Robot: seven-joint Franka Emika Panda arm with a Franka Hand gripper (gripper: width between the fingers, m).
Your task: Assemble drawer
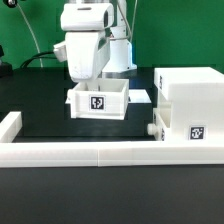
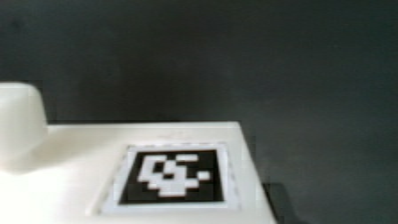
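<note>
A small white drawer tray (image 1: 97, 101) with a black-and-white tag hangs under my gripper (image 1: 92, 86) at the middle of the table. The fingers reach down into the tray and grip its wall; the tips are hidden. In the wrist view the tray's tagged wall (image 2: 173, 172) fills the lower part, very close, with a white rounded part (image 2: 16, 122) beside it. The large boxy housing (image 1: 192, 100) stands at the exterior view's right. The second tray (image 1: 160, 128) sits in its lower slot with the knob (image 1: 150, 128) sticking out.
The long low white border wall (image 1: 90, 152) runs along the front and turns back at the exterior view's left (image 1: 9, 126). A flat white board (image 1: 140, 96) lies just behind the held tray. The table top is black.
</note>
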